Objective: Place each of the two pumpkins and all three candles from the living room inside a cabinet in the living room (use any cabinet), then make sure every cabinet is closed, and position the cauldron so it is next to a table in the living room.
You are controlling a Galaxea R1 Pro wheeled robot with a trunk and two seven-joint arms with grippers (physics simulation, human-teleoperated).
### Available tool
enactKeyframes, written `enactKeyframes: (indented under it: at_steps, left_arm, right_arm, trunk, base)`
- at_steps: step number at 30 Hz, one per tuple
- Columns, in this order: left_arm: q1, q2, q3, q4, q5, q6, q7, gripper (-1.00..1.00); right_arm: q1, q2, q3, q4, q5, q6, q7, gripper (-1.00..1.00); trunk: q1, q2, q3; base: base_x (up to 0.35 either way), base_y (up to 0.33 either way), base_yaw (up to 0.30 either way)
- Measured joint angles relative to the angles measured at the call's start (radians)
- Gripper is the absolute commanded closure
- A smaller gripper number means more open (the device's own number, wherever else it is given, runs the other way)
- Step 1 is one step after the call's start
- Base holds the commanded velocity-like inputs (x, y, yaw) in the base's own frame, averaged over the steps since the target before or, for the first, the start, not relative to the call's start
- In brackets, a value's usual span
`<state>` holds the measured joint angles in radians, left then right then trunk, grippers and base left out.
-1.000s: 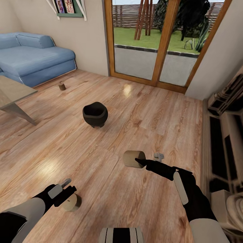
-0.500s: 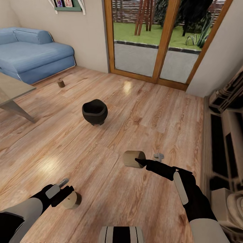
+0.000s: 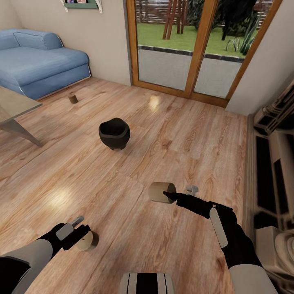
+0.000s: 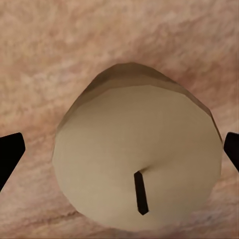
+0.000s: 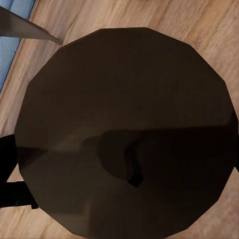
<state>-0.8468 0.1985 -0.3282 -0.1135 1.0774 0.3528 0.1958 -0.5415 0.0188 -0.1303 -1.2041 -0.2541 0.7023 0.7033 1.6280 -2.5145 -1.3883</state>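
Observation:
My right gripper [image 3: 171, 194] is shut on a tan candle [image 3: 160, 192], held sideways above the floor; the right wrist view has its shadowed wick end [image 5: 124, 129] close up. My left gripper [image 3: 81, 231] is open just over a second candle [image 3: 87, 241] resting on the floor. Its wick end [image 4: 134, 154] faces the left wrist camera, with a fingertip [image 4: 10, 154] on either side. A third candle [image 3: 73, 98] stands far off by the sofa. The black cauldron [image 3: 114, 133] sits mid-floor. The pumpkins are out of view.
A grey table [image 3: 14, 107] juts in at the left, and a blue sofa [image 3: 41, 61] stands behind it. Glass doors [image 3: 179, 53] fill the far wall. A low, blurred unit with dark openings [image 3: 271, 171] runs along the right edge; I cannot tell whether it is the cabinet.
The camera has tilted, so the floor and its things sit slightly higher in the picture. The left gripper is a little closer to its candle. The right gripper still holds its candle.

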Motion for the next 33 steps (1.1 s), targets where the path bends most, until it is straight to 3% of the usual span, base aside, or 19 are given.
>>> enactKeyframes:
  at_steps: [18,33]
  left_arm:
    - [0.0,-0.005,-0.002,0.0,-0.001,0.001,-0.001,-1.0]
    - [0.0,-0.009,-0.002,0.0,-0.001,0.002,-0.002,-1.0]
  right_arm:
    - [0.0,0.001,0.0,0.0,0.0,0.0,0.0,1.0]
    - [0.0,0.001,0.0,0.001,0.0,0.0,0.0,1.0]
  trunk:
    - [0.0,0.0,0.0]
    - [0.003,-0.001,-0.023]
  base:
    - [0.0,0.0,0.0]
    - [0.0,0.0,0.0]
